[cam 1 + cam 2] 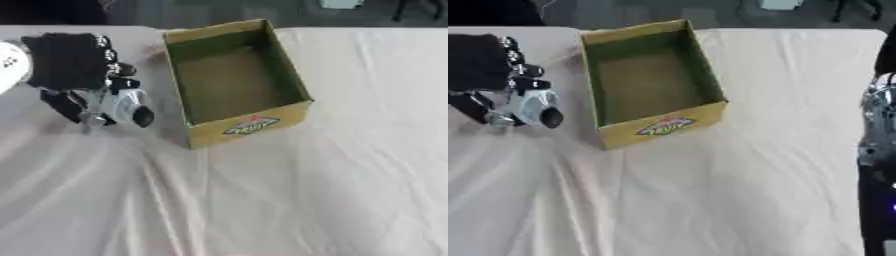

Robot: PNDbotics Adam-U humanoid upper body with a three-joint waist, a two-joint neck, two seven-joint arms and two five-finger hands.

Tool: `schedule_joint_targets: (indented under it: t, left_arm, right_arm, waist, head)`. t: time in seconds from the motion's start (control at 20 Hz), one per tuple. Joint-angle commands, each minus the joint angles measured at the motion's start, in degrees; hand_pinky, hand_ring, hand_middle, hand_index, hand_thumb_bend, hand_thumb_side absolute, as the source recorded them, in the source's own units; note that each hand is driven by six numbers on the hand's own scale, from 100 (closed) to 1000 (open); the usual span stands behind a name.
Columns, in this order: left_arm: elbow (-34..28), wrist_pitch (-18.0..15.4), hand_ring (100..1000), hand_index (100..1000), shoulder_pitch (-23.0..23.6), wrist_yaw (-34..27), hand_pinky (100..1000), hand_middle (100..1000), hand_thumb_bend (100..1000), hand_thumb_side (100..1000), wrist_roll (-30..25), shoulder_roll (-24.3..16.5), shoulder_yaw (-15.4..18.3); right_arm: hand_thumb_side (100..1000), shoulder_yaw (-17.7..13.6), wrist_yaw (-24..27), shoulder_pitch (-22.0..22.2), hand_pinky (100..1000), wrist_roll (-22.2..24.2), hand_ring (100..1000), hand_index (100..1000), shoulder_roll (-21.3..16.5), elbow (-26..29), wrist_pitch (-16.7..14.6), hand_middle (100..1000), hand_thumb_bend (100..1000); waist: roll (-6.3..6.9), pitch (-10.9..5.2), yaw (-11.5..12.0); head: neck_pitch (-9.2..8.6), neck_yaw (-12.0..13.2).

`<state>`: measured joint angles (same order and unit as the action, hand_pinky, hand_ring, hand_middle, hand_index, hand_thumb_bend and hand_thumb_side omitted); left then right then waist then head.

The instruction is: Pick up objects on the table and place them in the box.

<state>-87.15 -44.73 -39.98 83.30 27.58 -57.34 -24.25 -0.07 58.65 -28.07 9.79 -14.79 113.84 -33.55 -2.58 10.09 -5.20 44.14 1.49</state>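
Here, near the table's [289,200] left edge, my left hand [74,65] has its fingers curled round a white and black object [122,107]. The box [229,75] stands open just to its right, long axis running away from me. My right hand [877,125] shows at the right edge; fingers unclear.

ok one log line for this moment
left hand: shut on grey-white cylindrical object | open yellow cardboard box: looks empty | right hand: only arm seen
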Motion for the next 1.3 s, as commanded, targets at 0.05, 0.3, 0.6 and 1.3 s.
schedule_joint_targets:
  t: [0.05, 0.3, 0.6, 1.3]
  left_arm:
    - [-3.1, -1.7, 100, 290, -1.4, -3.3, 100, 100, 100, 722, 2.7, -2.8, 2.2]
    - [-4.1, 0.7, 100, 286, -3.2, -6.2, 100, 100, 100, 721, 0.8, -2.3, 2.8]
    - [-1.6, 1.1, 100, 284, -6.5, -6.4, 100, 100, 100, 719, 0.5, 0.8, 2.4]
    - [5.2, 2.2, 100, 292, -10.2, 4.5, 100, 100, 100, 670, 12.2, 5.2, 2.6]
  right_arm:
    - [865, -0.2, -0.3, -0.2, 320, -0.1, 442, 693, -1.3, 0.8, -0.1, 478, 100]
    - [864, -0.2, -0.1, -0.5, 321, -0.4, 441, 692, -1.3, 0.8, 0.0, 477, 100]
    - [864, 0.4, 0.5, -1.9, 322, -1.0, 440, 692, -0.5, 0.8, 1.0, 477, 100]
    - [910, 2.3, 4.7, -9.8, 324, -1.7, 437, 693, 4.6, 0.8, 5.9, 474, 100]
  waist:
    - [0.39, -1.29, -0.1]
    - [0.7, -1.44, -0.4]
    - [1.41, -1.4, -1.5]
    - [2.59, 2.94, -6.1]
  head:
    - [-0.02, -0.2]
    - [-0.02, 0.1]
    - [-0.97, 1.5]
    - [-3.91, 7.9]
